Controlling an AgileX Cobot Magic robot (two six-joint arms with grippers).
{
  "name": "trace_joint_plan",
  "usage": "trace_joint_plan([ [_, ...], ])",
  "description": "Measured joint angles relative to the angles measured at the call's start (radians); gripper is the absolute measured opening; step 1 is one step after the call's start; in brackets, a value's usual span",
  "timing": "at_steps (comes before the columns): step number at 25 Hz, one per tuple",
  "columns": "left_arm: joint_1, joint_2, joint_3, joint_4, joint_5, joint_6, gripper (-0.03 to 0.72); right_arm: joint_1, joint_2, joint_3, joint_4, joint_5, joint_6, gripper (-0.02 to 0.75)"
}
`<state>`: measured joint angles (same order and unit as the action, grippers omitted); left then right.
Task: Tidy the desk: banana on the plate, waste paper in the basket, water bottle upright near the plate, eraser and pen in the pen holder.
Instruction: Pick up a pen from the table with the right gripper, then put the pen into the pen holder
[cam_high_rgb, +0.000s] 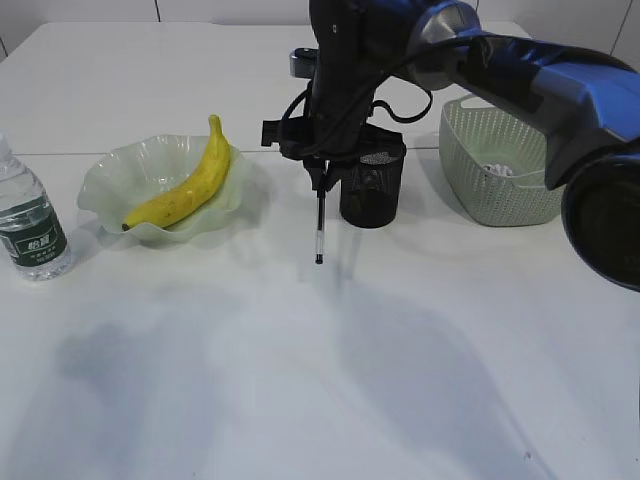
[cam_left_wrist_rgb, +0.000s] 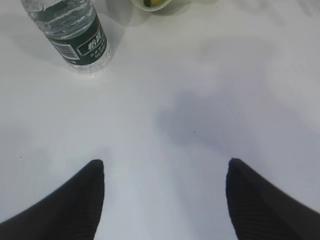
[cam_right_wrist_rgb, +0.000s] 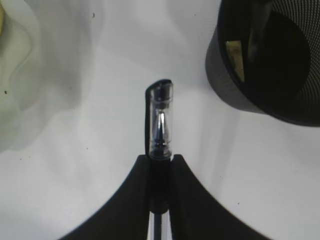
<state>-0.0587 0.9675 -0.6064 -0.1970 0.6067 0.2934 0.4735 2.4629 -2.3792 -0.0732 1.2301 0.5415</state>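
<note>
Right gripper (cam_high_rgb: 318, 182), closed on the pen (cam_high_rgb: 319, 228) at frame centre, holds it vertical, long axis up-down, plain end down above the table (cam_high_rgb: 320, 380). The holder (cam_high_rgb: 372, 185) stands just right of the pen, mouth up. Left gripper (cam_left_wrist_rgb: 165, 172) is wide and empty at lower left, near the bottle (cam_high_rgb: 30, 222).

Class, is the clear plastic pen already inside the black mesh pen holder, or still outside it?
Outside. The clear plastic pen hangs upright from the right gripper, left of the black mesh pen holder.
</note>
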Motion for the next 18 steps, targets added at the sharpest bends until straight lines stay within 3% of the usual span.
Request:
trace_joint_plan([
  [18, 0.000, 0.000, 0.000, 0.000, -0.004, 0.000, 0.538, 0.020, 0.000, -0.134, -0.036, 0.017, -0.126, 0.060],
])
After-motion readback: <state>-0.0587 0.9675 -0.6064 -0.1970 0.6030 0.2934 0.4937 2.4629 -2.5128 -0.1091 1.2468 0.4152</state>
